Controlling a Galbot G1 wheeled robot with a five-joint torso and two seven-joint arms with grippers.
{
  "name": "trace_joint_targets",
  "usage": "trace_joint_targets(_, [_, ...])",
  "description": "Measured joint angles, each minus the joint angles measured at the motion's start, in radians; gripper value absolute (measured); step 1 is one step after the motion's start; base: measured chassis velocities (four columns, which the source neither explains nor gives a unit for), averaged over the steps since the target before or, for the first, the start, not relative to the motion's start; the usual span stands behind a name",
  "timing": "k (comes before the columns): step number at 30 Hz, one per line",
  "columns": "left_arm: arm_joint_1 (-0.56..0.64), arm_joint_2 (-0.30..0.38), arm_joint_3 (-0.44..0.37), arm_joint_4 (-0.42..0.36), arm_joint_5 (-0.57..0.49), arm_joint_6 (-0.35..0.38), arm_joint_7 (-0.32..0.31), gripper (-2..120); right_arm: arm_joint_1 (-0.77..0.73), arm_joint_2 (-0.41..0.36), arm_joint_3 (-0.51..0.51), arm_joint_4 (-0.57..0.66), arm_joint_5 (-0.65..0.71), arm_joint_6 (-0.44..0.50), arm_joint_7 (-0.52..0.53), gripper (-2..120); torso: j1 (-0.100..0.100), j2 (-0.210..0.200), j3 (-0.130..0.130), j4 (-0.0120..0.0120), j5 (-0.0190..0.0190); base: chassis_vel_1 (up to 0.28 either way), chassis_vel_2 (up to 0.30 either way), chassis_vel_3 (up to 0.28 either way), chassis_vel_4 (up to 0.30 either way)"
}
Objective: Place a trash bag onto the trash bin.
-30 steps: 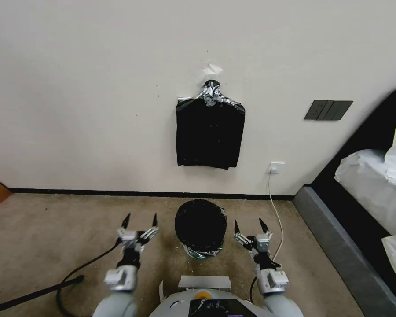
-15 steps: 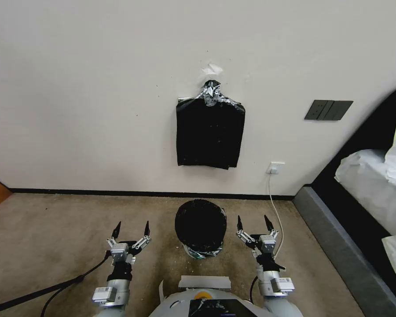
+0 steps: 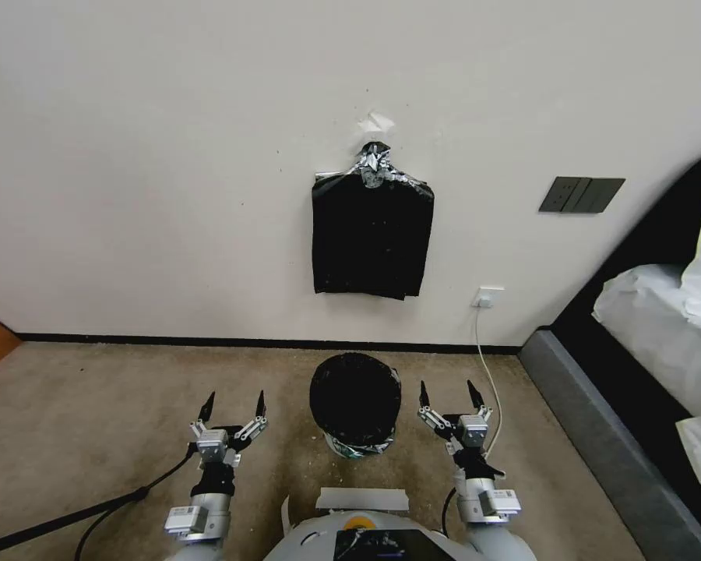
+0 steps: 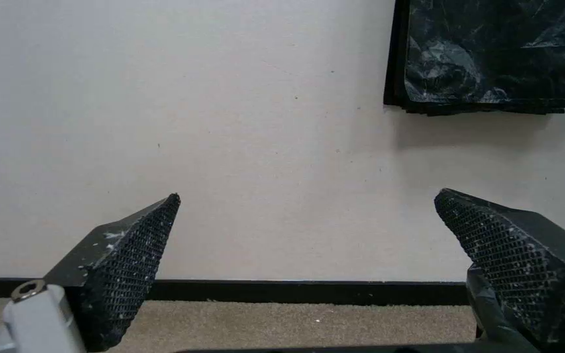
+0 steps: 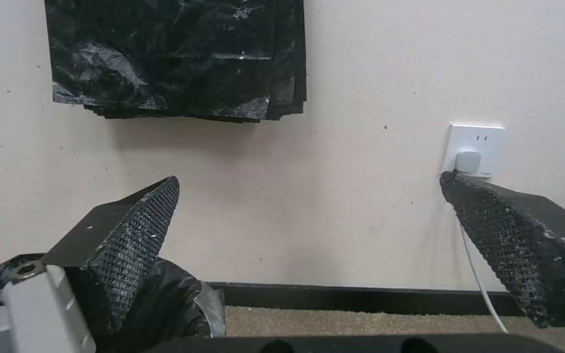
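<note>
Trash bag: the trash bag (image 3: 355, 399) lies over the mouth of the bin on the carpet just in front of the robot, its glossy black film covering the whole opening, with a silvery wrinkled edge folded down over the near side of the rim.
Trash bin: the trash bin (image 3: 343, 446) stands upright on the floor between the two arms, close to the wall; only a sliver of its side shows beneath the bag's hem, so how far down the fold reaches cannot be told.
Left gripper: the left gripper (image 3: 234, 408) hangs beside the bin on the robot's left, apart from the bag, fingers spread wide and holding nothing; the left wrist view shows bare wall between the textured pads.
Right gripper: the right gripper (image 3: 448, 396) sits just beside the bin on the robot's right, fingers likewise spread wide and empty; a fold of the bag shows beside one finger in the right wrist view.
Why so placed: the two grippers flank the bin evenly, a stance that suits working the bag's hem from opposite sides, or letting go of it once it is seated.
Bundle of bags: the bundle of bags (image 3: 372, 234) hangs flat on the wall above the bin, well apart from both grippers.
Task progress: judged from the covered rim and the empty fingers, the bag looks essentially placed.
</note>
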Motion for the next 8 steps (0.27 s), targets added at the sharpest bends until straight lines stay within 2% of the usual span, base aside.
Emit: trace_joint_targets(8, [0.0, 0.0, 0.001, 0.0, -0.001, 0.001, -0.001, 100, 0.0, -0.001, -0.001, 0.0, 0.001, -0.001, 0.001, 100, 0.0, 0.0, 0.0, 0.0, 0.0, 0.0, 0.0, 0.0, 0.0])
